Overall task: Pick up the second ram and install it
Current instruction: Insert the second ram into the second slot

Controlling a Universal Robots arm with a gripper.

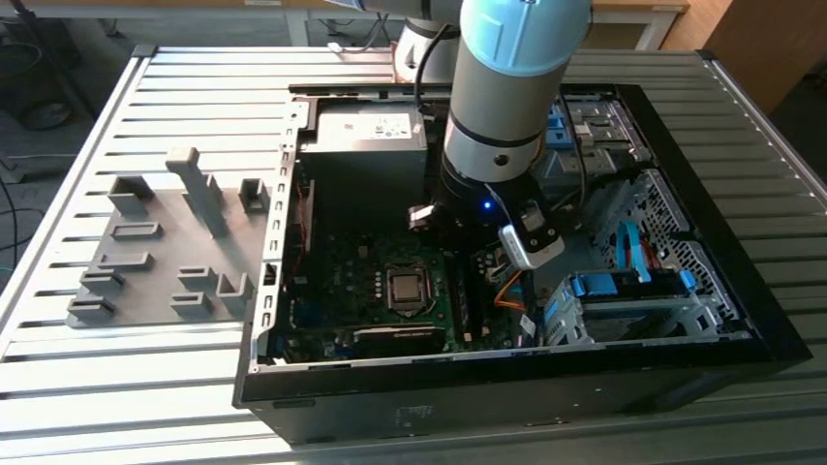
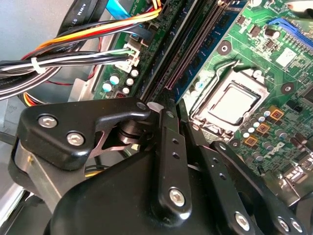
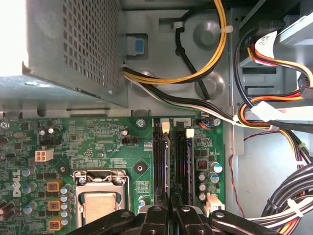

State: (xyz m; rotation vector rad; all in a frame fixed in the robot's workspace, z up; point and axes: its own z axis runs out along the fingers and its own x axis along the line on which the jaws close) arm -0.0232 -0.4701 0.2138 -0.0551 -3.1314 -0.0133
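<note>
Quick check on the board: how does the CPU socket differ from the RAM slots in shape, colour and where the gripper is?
The CPU socket is squarish; the RAM slots are long and narrow. The socket has a silver metal frame around a silver chip; the slots are black with pale latches at one end. The gripper sits over the slots, with the socket off to its side. Both are on the green motherboard.

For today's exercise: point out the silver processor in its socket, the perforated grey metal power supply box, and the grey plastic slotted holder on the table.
Silver processor (image 3: 99, 206), first wrist view: centre of its metal lid.
Perforated grey metal power supply box (image 3: 73, 44), first wrist view: its mesh side.
Grey plastic slotted holder (image 1: 162, 281), exterior view: flat base between the uprights.
</note>
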